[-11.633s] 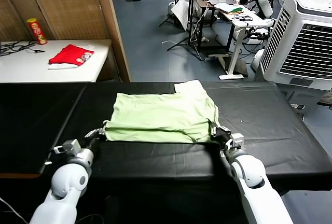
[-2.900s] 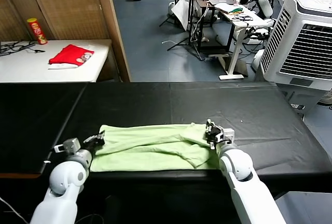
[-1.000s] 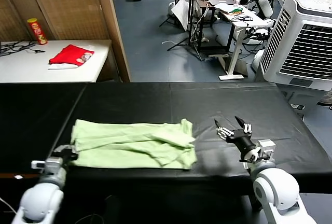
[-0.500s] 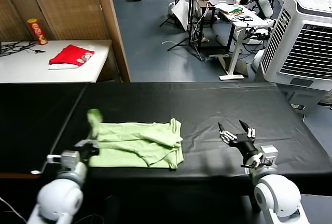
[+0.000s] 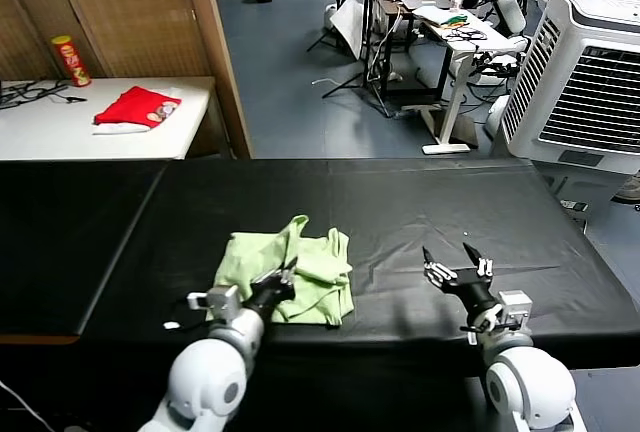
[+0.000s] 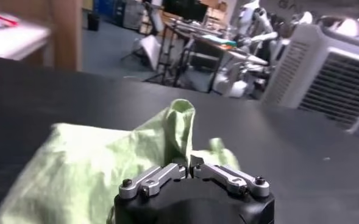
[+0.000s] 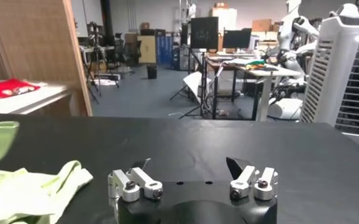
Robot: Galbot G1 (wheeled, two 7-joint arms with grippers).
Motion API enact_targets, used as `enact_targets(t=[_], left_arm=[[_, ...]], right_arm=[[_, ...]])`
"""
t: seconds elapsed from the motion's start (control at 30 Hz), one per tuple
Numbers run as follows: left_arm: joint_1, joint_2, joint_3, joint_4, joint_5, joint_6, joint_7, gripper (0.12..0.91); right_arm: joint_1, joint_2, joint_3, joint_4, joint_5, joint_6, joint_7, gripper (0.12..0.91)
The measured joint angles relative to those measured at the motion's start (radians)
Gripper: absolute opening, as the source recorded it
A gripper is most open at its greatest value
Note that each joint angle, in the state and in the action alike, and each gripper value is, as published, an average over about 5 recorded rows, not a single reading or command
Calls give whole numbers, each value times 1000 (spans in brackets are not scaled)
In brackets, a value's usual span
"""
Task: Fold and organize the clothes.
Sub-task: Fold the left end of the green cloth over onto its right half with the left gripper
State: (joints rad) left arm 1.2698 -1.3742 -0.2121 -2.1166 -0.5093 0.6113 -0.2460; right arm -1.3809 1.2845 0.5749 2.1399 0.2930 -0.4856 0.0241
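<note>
Fabric of the light-green T-shirt [image 5: 290,270], bunched near the black tabletop's [image 5: 420,202] front edge, is pinched in the closed left gripper [image 5: 277,283]. Right gripper [image 5: 456,267] hovers spread wide, holding nothing, well apart.

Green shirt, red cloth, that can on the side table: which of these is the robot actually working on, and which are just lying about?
Part of the job:
- green T-shirt, bunched on the black table
- left pincer, shut on a raised fold of the shirt
- right pincer, open above bare table, holding nothing

Just lying about:
- red cloth on the white side table
- snack can
- cooling unit
</note>
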Motion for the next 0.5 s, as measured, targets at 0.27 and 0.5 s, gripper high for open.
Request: enact_targets(t=[0.27, 0.5], left_arm=[[-3, -48, 28, 25, 46, -10, 9, 383], [9, -98, 43, -12, 44, -35, 27, 736]], right_arm=[[24, -6, -32, -23, -9, 2, -18, 798], [62, -28, -94, -53, -10, 1, -71, 798]])
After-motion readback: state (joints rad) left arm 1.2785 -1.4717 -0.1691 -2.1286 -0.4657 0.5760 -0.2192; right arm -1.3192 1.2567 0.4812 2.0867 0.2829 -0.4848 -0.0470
